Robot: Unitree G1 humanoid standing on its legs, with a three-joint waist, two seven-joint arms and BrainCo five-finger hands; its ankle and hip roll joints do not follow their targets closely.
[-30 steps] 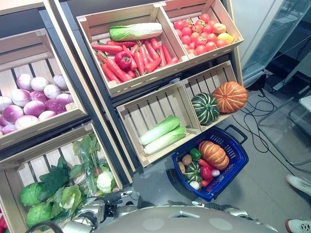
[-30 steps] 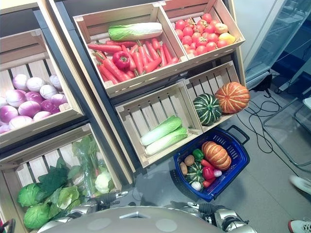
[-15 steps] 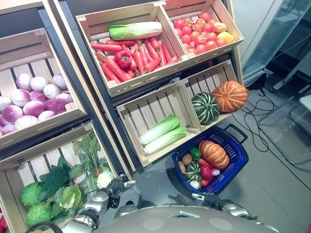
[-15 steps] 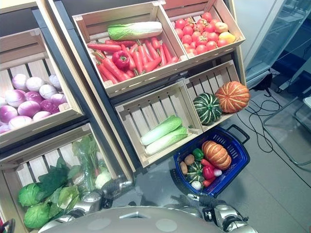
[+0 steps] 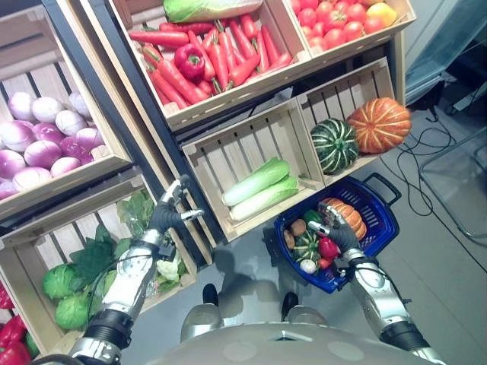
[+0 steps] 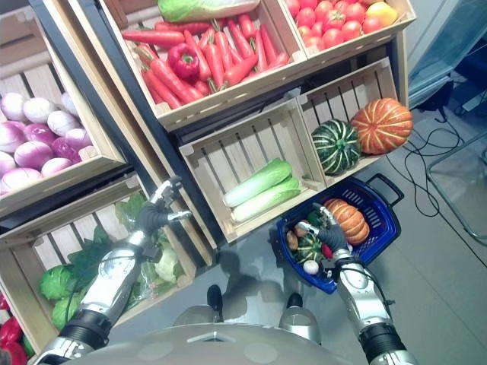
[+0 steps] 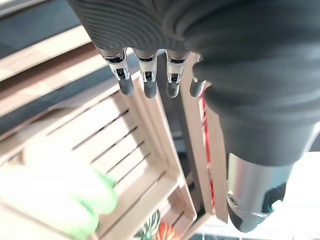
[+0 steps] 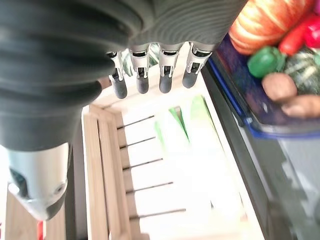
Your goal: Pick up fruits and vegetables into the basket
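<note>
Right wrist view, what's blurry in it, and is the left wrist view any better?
Right wrist view: the napa cabbages in their crate are washed out and soft, and the basket contents are blurred; the right hand fingers are sharp. Left wrist view: the left hand is sharp, while the pale green vegetable is a bright blur.

A dark-framed shelf (image 5: 114,114) carries tilted wooden crates (image 5: 251,163) holding carrots (image 5: 221,65), tomatoes (image 5: 335,19), onions (image 5: 46,144), long cabbages (image 5: 259,186), two pumpkins (image 5: 358,133) and leafy greens (image 5: 84,266). On the grey floor (image 5: 449,266) beside the lower crates stands a blue basket (image 5: 380,228) of vegetables.
</note>
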